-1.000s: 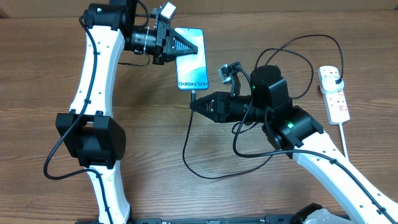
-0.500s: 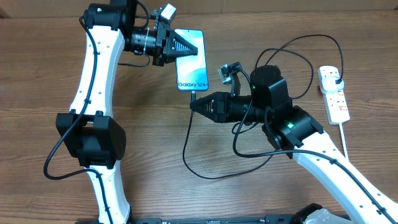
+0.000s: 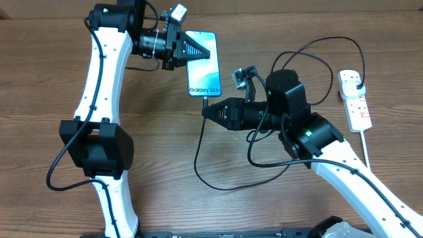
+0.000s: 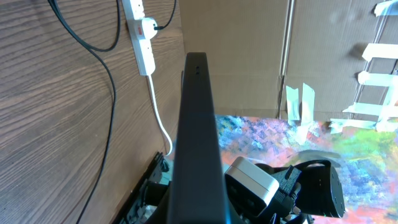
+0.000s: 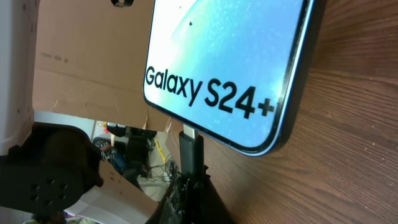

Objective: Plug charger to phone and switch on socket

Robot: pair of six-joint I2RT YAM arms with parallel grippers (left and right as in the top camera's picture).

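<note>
The right gripper (image 3: 206,110) has its jaws pinched on the charger (image 5: 191,152) connector tip, which meets the bottom edge of the phone (image 3: 205,69) held above the desk (image 3: 39,79). Beyond, the left gripper (image 3: 201,50) has its jaws clamped on the phone's side. The socket (image 3: 357,106) lies well apart at right, a white plug in it.

**A:** Supporting surface?
**B:** Brown wood-grain tabletop (image 3: 53,66), evenly lit, filling most of the overhead view.
**A:** Past the tabletop's edge, left wrist view?
**B:** Upright cardboard panels (image 4: 249,56). Pale strips (image 4: 300,102) near their foot. White tape (image 4: 379,46) at right. Mottled multicoloured surface (image 4: 261,134) below.
**A:** Right wrist view?
**B:** More cardboard (image 5: 81,81). Dim clutter beneath, too blurred to name.
</note>
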